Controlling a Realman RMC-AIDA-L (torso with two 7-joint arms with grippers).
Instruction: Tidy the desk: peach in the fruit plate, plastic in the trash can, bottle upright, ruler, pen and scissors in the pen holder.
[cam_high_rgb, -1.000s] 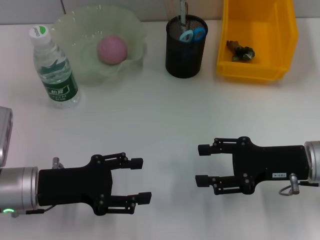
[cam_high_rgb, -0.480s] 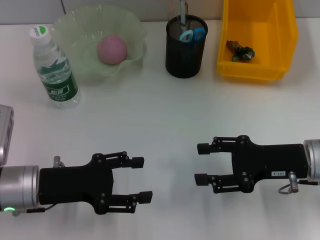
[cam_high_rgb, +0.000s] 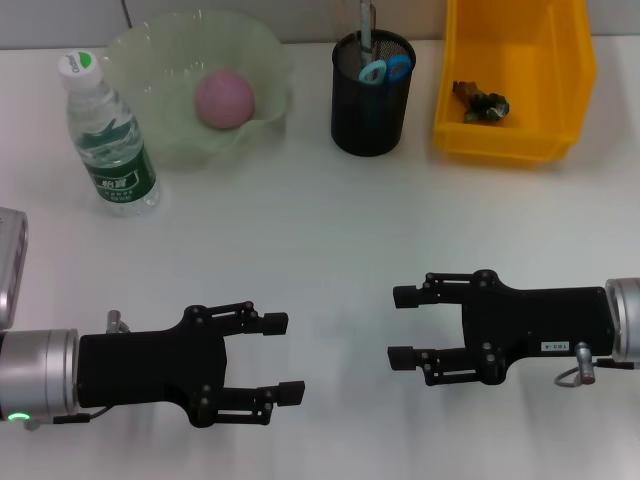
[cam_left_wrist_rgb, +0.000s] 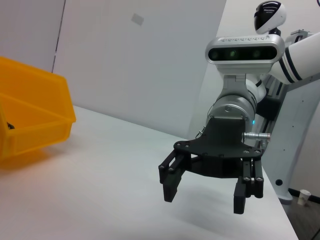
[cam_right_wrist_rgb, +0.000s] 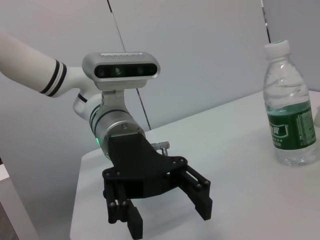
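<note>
The pink peach (cam_high_rgb: 224, 98) lies in the pale green fruit plate (cam_high_rgb: 150, 60) at the back left. The water bottle (cam_high_rgb: 106, 135) stands upright beside the plate and also shows in the right wrist view (cam_right_wrist_rgb: 291, 105). The black mesh pen holder (cam_high_rgb: 371, 95) holds blue-handled scissors (cam_high_rgb: 387, 69) and a ruler or pen (cam_high_rgb: 366, 20). The yellow trash bin (cam_high_rgb: 520, 80) holds crumpled plastic (cam_high_rgb: 482, 103). My left gripper (cam_high_rgb: 283, 357) is open and empty over the near table. My right gripper (cam_high_rgb: 402, 326) is open and empty opposite it.
The yellow bin also shows in the left wrist view (cam_left_wrist_rgb: 30, 120). The white table (cam_high_rgb: 320, 230) stretches between the grippers and the objects at the back. A grey device (cam_high_rgb: 8, 262) sits at the left edge.
The right gripper has drifted very slightly left and away from me. The left gripper has barely moved. Nothing was picked up or released.
</note>
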